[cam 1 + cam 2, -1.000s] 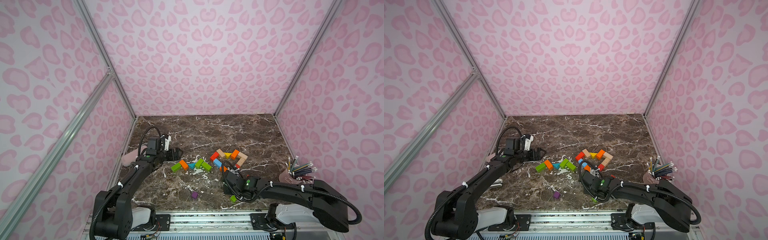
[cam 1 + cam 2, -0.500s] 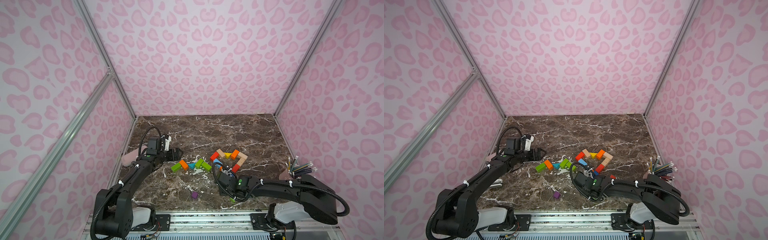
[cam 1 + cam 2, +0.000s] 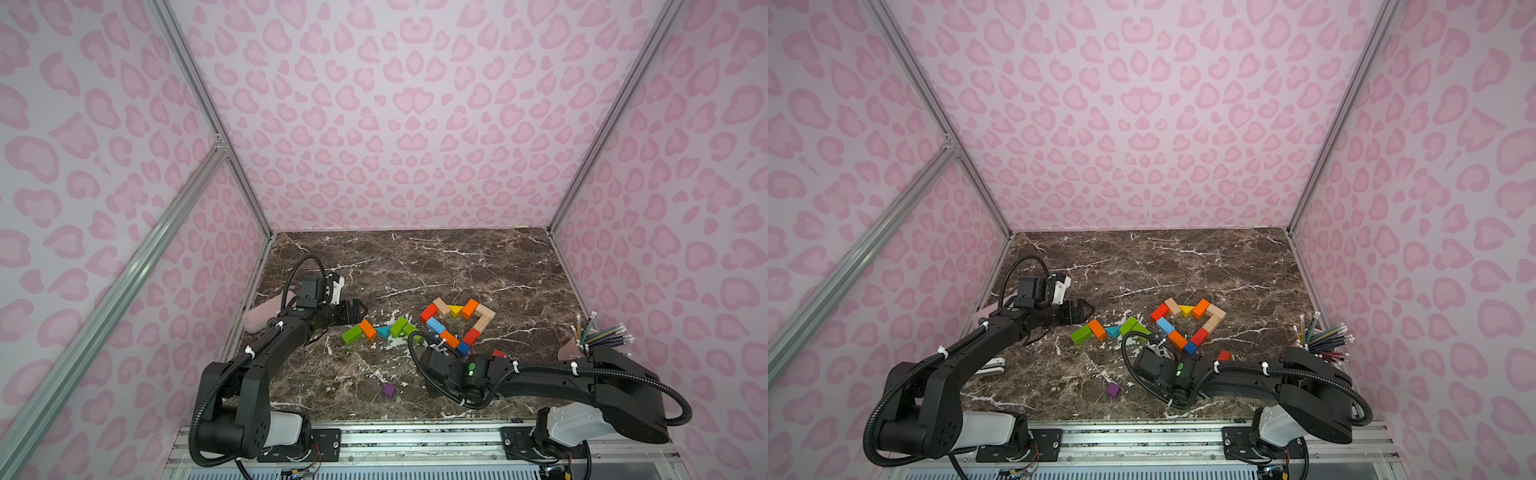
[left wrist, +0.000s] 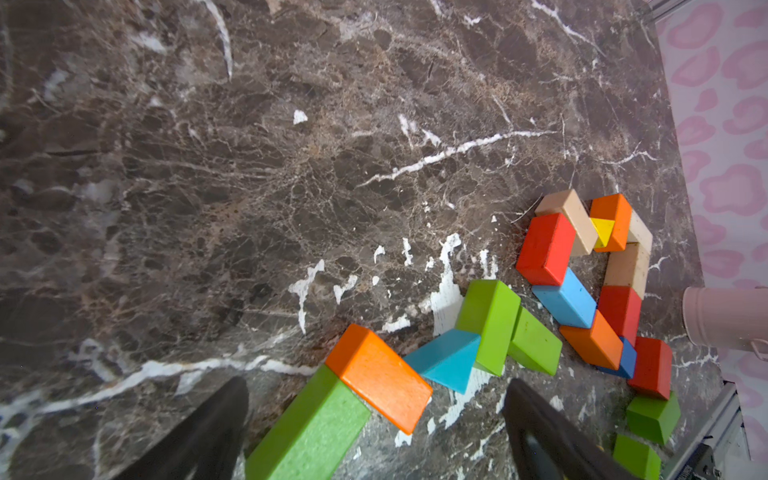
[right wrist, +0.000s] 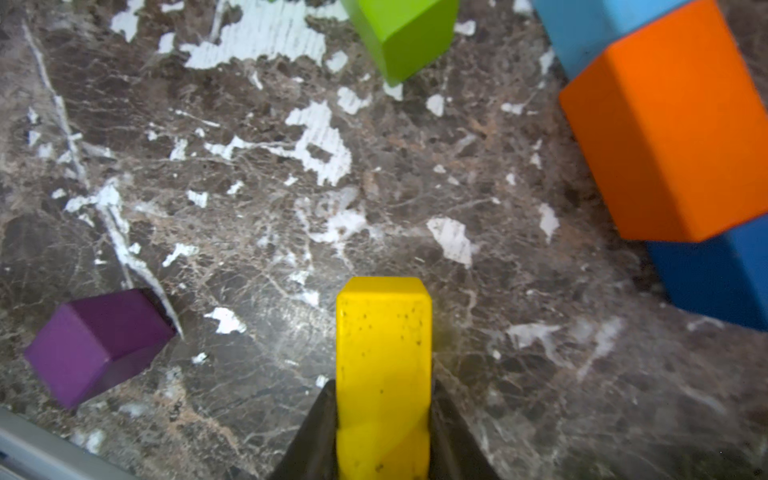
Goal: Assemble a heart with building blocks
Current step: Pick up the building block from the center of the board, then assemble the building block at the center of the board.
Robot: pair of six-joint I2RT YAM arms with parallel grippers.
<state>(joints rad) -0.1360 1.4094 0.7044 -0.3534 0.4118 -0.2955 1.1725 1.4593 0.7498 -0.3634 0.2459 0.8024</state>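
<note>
The right arm (image 3: 540,378) stretches in from 4 o'clock. Its jaws are clenched on a yellow wooden brick (image 5: 382,374), gripped by its long sides so that one end juts past the fingertips. In both top views the wrist hides this brick.

The wrist sits just at 7 o'clock of the ring of building blocks (image 3: 484,318). The ring lies on the brown marble worktop (image 3: 415,266), a little toward 3 o'clock of centre. It is made of red, plain wood, yellow wedge, orange, plain wood, red, dark blue, orange and light blue pieces set end to end. The ring's lower orange brick (image 5: 673,124) and dark blue cube (image 5: 719,274) lie near the held brick but apart from it.

At 9 o'clock of the ring runs a zigzag row of five blocks (image 3: 398,326): green, orange, teal wedge, green, green. The left arm (image 3: 266,353) has its jaws released and spread wide, grasping nothing. They are just beside the row's 9 o'clock end, by the long green brick (image 4: 316,428) and the row's orange brick (image 4: 380,384).

A purple cube (image 3: 389,390) lies alone toward 6 o'clock. A loose red block (image 3: 498,354) lies at 4 o'clock of the ring.
</note>
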